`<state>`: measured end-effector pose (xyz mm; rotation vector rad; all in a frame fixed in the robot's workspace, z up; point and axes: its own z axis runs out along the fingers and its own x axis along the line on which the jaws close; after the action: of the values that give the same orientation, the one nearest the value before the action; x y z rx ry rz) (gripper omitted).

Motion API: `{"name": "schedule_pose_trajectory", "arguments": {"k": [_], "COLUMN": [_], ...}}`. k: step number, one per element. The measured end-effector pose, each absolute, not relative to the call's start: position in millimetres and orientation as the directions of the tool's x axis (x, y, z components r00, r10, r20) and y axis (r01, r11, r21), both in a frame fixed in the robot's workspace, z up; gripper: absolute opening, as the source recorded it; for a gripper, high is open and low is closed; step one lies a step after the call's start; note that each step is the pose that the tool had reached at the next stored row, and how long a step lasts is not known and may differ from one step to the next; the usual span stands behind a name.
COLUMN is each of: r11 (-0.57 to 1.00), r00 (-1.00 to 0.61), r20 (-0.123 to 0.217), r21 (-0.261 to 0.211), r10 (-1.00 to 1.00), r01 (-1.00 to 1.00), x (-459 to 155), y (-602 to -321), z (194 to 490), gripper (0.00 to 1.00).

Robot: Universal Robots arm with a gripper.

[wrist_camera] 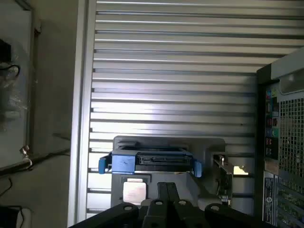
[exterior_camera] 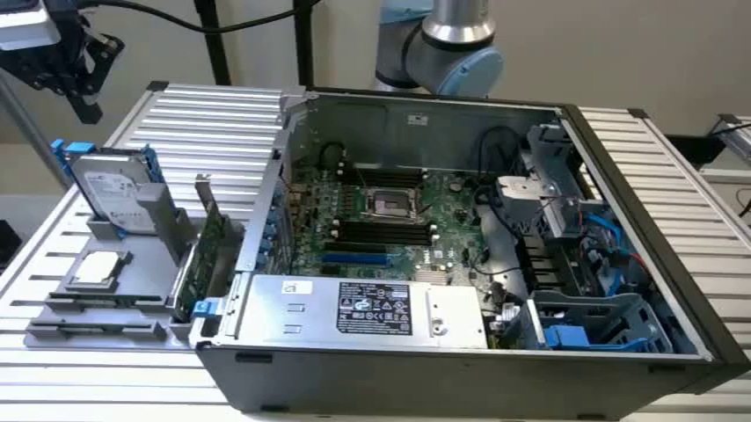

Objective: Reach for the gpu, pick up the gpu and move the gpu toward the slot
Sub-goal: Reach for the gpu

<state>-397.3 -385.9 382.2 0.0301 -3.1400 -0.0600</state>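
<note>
Exterior view: open case (exterior_camera: 470, 264) at centre, tray (exterior_camera: 53, 308) at its nine o'clock. On edge in the tray, just beside the case wall: gpu (exterior_camera: 215, 251). High at eleven o'clock, well apart: gripper (exterior_camera: 83, 97), pinched closed, empty. Reaching stage, seemingly barely begun. Calls for parting, then aligning over the thin top edge.

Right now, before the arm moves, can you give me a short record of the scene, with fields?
gripper: up above the hard drive end of the holder, touching nothing, holding nothing
fingers: close together
gpu: standing on edge in the grey holder, beside the case's outer wall, not yet grasped
hard drive: upright in the same holder, blue rails on its sides
computer case: open, lying on its side
motherboard: visible inside the case
</note>
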Motion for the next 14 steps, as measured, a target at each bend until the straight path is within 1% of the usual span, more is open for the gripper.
{"name": "schedule_pose_trajectory", "arguments": {"k": [14], "r11": [0.999], "r00": [-1.000], "r20": [0.001], "r21": [0.038], "r10": [-0.019], "r01": [-0.019], "x": [-397.4], "y": [-386.0], "z": [382.2], "gripper": [0.11]}}
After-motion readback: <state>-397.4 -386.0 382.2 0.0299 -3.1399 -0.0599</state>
